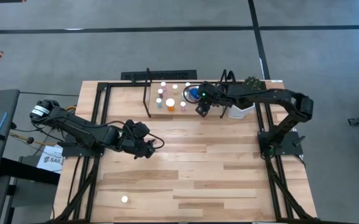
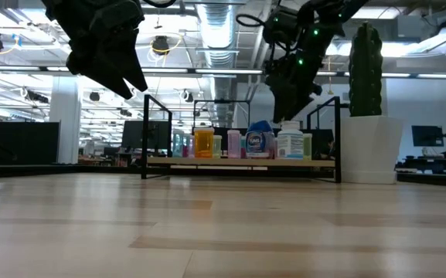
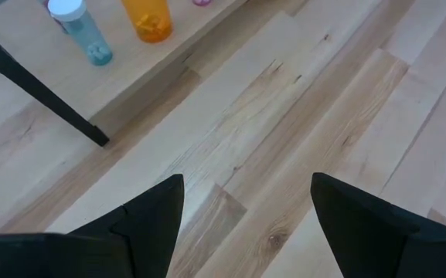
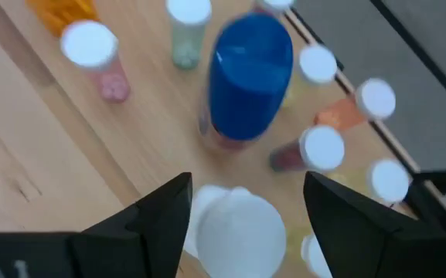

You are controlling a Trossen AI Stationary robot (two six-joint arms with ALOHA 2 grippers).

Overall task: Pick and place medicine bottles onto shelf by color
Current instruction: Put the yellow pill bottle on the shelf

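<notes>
Releasing white-capped bottle (image 4: 242,232) onto shelf (image 1: 195,113) | right gripper (image 4: 246,208): fingers spread, astride cap | left gripper (image 3: 246,216): spread, empty, mid-table | advice: lift straight, avoid blue bottle (image 4: 250,73).

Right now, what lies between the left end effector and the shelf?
Only bare tabletop. In the high view, nothing sits between the left end effector and the shelf; the left wrist view shows the same.
</notes>
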